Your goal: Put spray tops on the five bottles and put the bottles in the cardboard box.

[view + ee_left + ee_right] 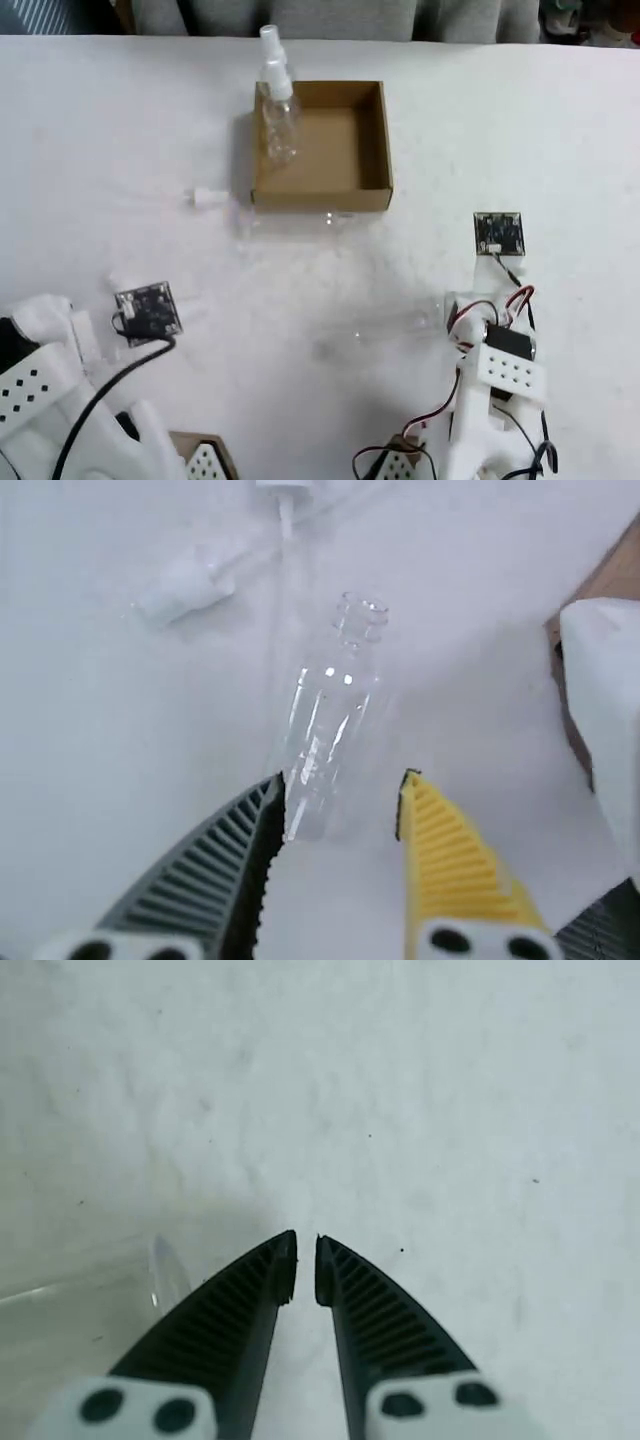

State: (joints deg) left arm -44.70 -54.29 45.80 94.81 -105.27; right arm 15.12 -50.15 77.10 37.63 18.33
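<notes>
A clear, uncapped bottle (325,730) lies on the white table with its neck pointing away. Its base sits between the fingertips of my open left gripper (340,785); I cannot tell if they touch it. A loose spray top (185,583) lies beyond it, also seen from above (207,197). Two bottles fitted with spray tops lean in the cardboard box (320,197). My right gripper (305,1265) is shut on nothing just above the table, with the end of another clear bottle (100,1295) beside it.
A faint clear bottle (300,222) lies right in front of the box, and another (385,330) lies beside the right arm (505,375). A second spray part (285,495) rests farther off. The left arm (40,390) fills the near left corner.
</notes>
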